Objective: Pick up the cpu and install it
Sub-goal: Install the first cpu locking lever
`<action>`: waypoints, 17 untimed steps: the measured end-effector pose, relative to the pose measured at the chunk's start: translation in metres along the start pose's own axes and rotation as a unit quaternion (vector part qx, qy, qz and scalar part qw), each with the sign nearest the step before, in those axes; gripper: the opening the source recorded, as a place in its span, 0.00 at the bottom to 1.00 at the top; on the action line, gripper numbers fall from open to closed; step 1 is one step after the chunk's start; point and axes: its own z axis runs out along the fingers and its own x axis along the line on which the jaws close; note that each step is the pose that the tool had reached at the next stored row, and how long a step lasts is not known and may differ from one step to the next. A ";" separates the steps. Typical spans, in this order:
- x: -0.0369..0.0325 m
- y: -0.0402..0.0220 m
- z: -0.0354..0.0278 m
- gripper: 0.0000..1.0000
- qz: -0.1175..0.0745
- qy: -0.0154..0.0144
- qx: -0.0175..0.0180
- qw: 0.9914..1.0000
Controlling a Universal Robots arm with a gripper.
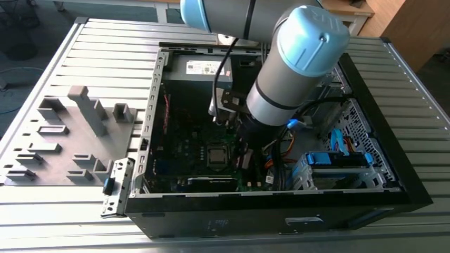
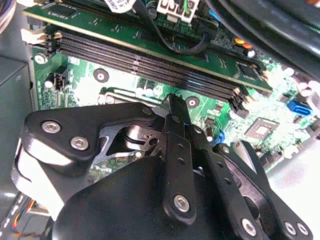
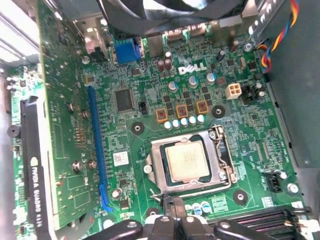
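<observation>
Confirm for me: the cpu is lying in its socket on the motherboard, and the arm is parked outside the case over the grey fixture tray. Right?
Not quite. The cpu does lie in its socket, as the first wrist view shows, but the exterior view shows the arm reaching down inside the case, not over the grey fixture tray.

- My arm (image 1: 292, 79) has a silver-grey tube link with light blue caps on its joints; the nearest cap is rounded, with a small dark dot on it.
- I see a black band around the tube near its lower end, and a small blue fitting just below it.
- A black cable (image 1: 226, 55) runs along the arm.
- In the second wrist view my gripper (image 2: 172, 107) is matt black: flat linkage plates, slim bars, silver screw heads at the pivots.
- A pale patch shows on its side housing.
</observation>
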 end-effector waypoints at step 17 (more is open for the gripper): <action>-0.0011 0.0202 -0.0358 0.11 0.000 -0.001 0.000 1.000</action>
